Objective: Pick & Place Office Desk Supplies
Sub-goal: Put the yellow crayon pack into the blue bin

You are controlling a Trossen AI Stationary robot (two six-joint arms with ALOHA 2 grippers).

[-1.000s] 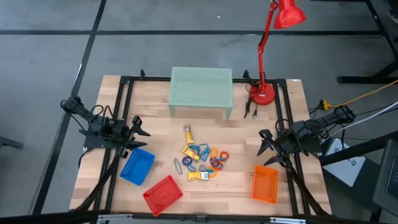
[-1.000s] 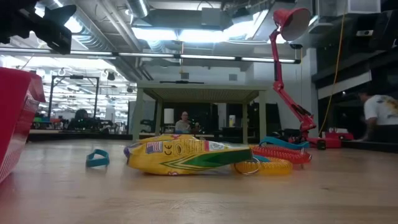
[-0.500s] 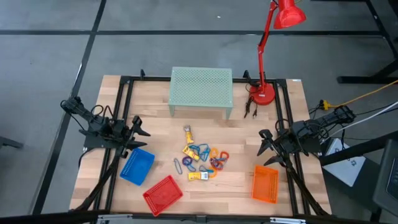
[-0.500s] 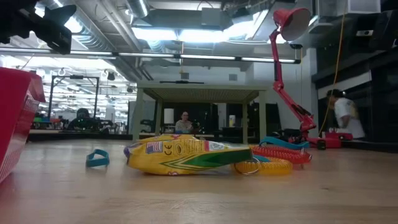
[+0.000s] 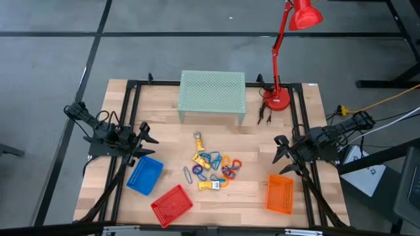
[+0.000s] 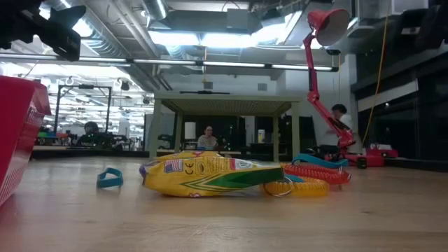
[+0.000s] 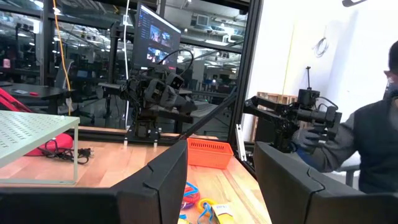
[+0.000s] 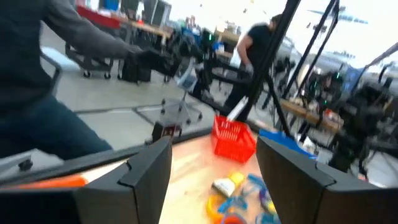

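- Nothing on the counter (image 5: pixel 164 131) has shifted over the last second: my left claw (image 5: pixel 146 136) sits in the same spot at the left edge, above the blue basket (image 5: pixel 145 175), fingers spread wide and holding nothing.
- My right claw (image 5: pixel 278 149) is just starting to rise at the right edge, beside the orange basket (image 5: pixel 279 193), fingers wide apart and empty too.
- The office desk supplies (image 5: pixel 211 169) still lie in one loose heap mid-counter, between my two arms: yellow pieces, blue clip loops, coloured rings, none in any basket.
- The red basket (image 5: pixel 172 204) waits at the near edge, with nothing of the heap in it.
- The only other change is in the room behind: a person (image 6: pixel 339 115) near the red lamp (image 6: pixel 325 84) has moved leftward.
- I judge that sorting has not begun; either arm still has the whole reach to make.
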